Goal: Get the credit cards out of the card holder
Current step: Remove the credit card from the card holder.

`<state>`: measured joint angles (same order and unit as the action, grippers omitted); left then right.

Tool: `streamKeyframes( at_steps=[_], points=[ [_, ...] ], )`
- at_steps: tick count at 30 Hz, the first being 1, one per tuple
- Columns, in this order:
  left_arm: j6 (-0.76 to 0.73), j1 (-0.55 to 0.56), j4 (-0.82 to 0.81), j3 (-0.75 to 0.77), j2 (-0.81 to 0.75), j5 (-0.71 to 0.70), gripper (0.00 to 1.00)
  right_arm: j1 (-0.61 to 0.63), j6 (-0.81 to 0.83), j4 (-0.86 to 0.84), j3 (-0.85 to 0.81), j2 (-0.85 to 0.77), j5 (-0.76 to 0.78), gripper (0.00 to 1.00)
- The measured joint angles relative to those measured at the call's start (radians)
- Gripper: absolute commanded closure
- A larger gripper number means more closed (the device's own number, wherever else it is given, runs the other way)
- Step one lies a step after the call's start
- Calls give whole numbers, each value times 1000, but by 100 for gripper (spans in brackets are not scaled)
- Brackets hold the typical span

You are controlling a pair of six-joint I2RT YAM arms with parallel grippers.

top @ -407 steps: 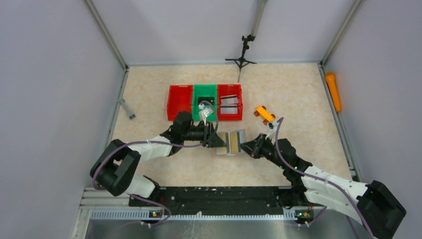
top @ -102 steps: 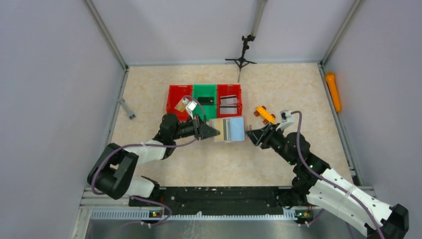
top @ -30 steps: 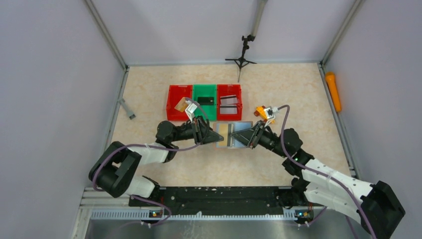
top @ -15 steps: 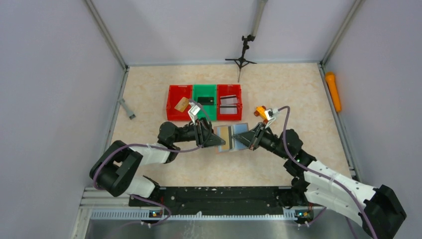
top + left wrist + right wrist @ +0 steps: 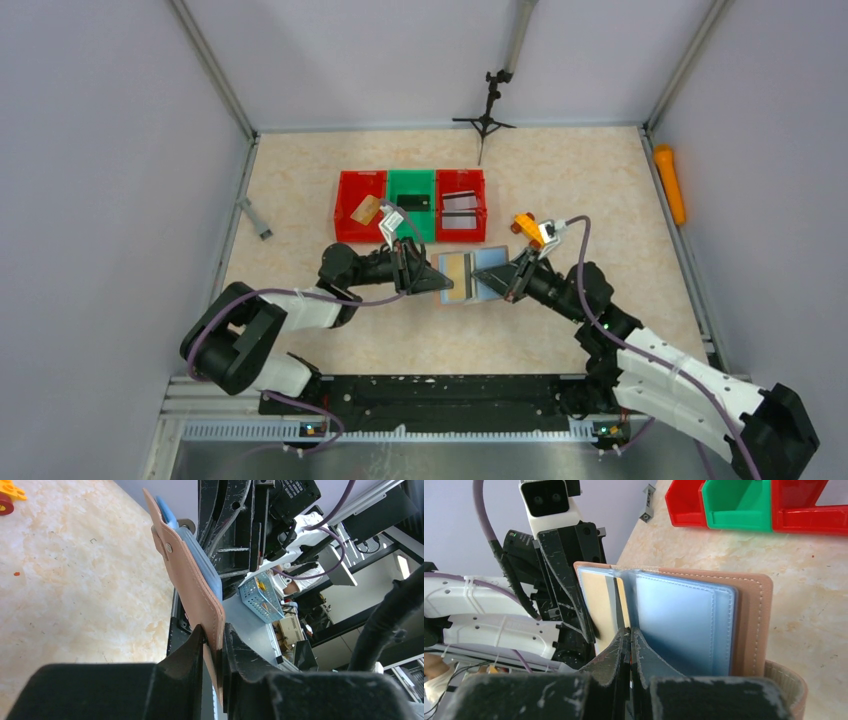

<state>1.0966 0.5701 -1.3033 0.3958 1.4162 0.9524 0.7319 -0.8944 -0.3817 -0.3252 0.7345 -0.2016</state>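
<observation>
card holder (image 5: pixel 468 276): seen from the top camera, it is open near the middle of the table (image 5: pixel 590 180), held between the two arms. left gripper (image 5: pixel 437 280) is at its left edge. right gripper (image 5: pixel 503 283) is at its right half. one inner panel shows gold, the other light blue.

three bins stand in a row just behind it.
- left red bin (image 5: pixel 346 196): one tan card (image 5: pixel 366 210), lying askew.
- green bin (image 5: pixel 397 212): one black card (image 5: pixel 415 201).
- right red bin (image 5: pixel 482 206): pale striped cards (image 5: pixel 459 205); count not clear.

an orange toy car (image 5: pixel 527 226) lies right of the bins, and an orange cylinder (image 5: pixel 670 183) sits outside the table's right rail.

left wrist camera: the holder stands on edge, tilted. its tan cover is clamped between the two fingers of the left gripper, which are nearly together on the leather. a blue panel shows behind the cover.

right wrist camera: the holder faces the camera, spread flat. a gold card (image 5: pixel 599 605) sits in the left pocket and a blue panel (image 5: pixel 679 625) fills the right. the right gripper's fingers are fully together, with their tips near the holder's mid-height beside the fold. whether a card edge is pinched between them cannot be told. the three bins show beyond, but their contents are hidden from this angle.
</observation>
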Motion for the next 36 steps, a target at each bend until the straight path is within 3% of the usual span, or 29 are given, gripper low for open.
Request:
streamKeyframes(
  at_steps=[9,14,18,21,30,36],
  points=[
    [-10,1,21,0,0,0,100,-13,0,61,18,-61,40,100],
    [-14,1,25,0,-1,1,100,-16,-2,56,18,-56,31,66],
    [-9,1,24,0,-1,1,100,-17,-6,32,18,-29,8,54],
    [10,1,11,0,0,3,100,-19,-8,14,19,-19,-6,59],
    [69,-2,-85,0,37,20,100,-30,-27,-68,25,14,-80,100],
    [83,-6,-94,0,38,20,100,-35,-35,-64,26,-12,-87,100]
  ],
)
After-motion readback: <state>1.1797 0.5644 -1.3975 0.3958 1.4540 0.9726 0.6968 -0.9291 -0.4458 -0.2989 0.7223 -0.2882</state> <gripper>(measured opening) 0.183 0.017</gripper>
